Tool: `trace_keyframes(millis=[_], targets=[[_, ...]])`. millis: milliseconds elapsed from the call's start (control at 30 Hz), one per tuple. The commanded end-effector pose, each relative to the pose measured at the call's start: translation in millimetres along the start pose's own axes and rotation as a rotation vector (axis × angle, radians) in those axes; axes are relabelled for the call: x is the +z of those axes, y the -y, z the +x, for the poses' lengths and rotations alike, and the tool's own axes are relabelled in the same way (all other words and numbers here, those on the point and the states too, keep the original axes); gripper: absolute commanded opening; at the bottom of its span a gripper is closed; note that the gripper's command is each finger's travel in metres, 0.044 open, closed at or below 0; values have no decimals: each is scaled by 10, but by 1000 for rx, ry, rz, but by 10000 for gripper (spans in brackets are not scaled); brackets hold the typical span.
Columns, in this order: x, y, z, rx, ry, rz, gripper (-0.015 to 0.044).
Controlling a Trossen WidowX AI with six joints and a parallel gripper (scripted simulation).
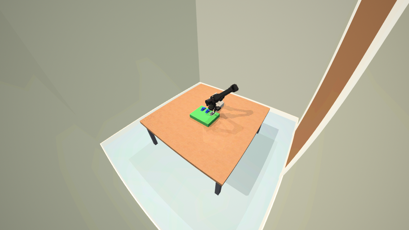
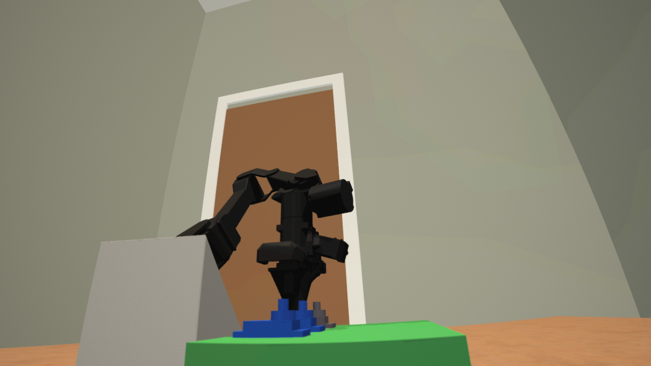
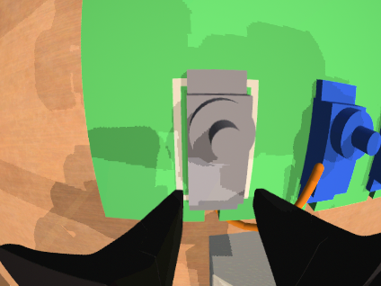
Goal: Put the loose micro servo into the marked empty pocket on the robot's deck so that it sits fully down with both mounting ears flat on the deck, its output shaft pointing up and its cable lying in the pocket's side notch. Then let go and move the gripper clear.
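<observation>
The place is a plain room whose exact sort cannot be told, though its tabletop (image 1: 183,131) (image 2: 569,339) (image 3: 27,135) serves as a small robotics bench. A black robot arm (image 1: 224,93) (image 2: 293,209) stands over a bright green deck (image 1: 200,116) (image 2: 325,352) (image 3: 130,103) bearing blue servos (image 1: 207,110) (image 2: 272,326) (image 3: 343,139), which suggests a workshop or lab. Around it are bare grey-green walls (image 1: 100,51) (image 2: 455,136), a brown door (image 1: 340,74) (image 2: 277,136) in a white frame (image 1: 323,83) (image 2: 338,79), and a pale floor (image 1: 183,182) edged with white skirting (image 1: 117,174). The tabletop is orange-brown, on dark legs (image 1: 218,188).
</observation>
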State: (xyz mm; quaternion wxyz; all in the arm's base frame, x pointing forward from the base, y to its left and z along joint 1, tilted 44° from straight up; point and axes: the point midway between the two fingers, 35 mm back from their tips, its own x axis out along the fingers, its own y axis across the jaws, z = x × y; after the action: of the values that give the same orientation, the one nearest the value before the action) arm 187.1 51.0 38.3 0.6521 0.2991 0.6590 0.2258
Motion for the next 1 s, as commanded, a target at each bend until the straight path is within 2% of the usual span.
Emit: trace_keyframes(millis=[0,200,333,533,733,967], targets=[[-1,0,-208,-5,14,-12,188],[-9,8,-219,-5,14,-12,188],[135,-8,-273,-2,12,-4,292],[658,-40,-597,-5,16,-11,440],[1115,-29,-872,-7,19,-17,440],[1102,-31,-1019,-7,20,-15,440]])
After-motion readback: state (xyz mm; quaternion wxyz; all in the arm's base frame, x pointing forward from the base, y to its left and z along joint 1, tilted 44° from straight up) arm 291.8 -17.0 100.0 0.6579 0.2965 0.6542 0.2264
